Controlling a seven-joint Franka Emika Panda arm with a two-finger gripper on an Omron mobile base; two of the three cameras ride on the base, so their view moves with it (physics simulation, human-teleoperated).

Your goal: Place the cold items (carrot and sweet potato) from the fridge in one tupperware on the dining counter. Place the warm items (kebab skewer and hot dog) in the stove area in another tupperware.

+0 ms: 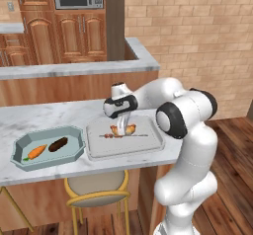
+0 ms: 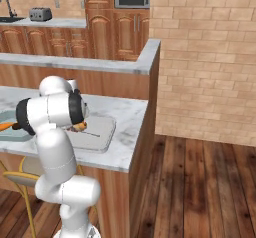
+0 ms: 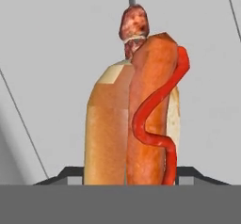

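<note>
The gripper (image 1: 123,126) hovers directly above the hot dog (image 1: 124,129) on the grey tupperware (image 1: 148,142), its long axis pointing toward the kebab skewer (image 3: 133,23).

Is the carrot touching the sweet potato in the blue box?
Apart. In the left base view, a strip of the tupperware's floor shows between the carrot and the sweet potato.

base views flank counter (image 1: 49,115), hand close-up
</note>
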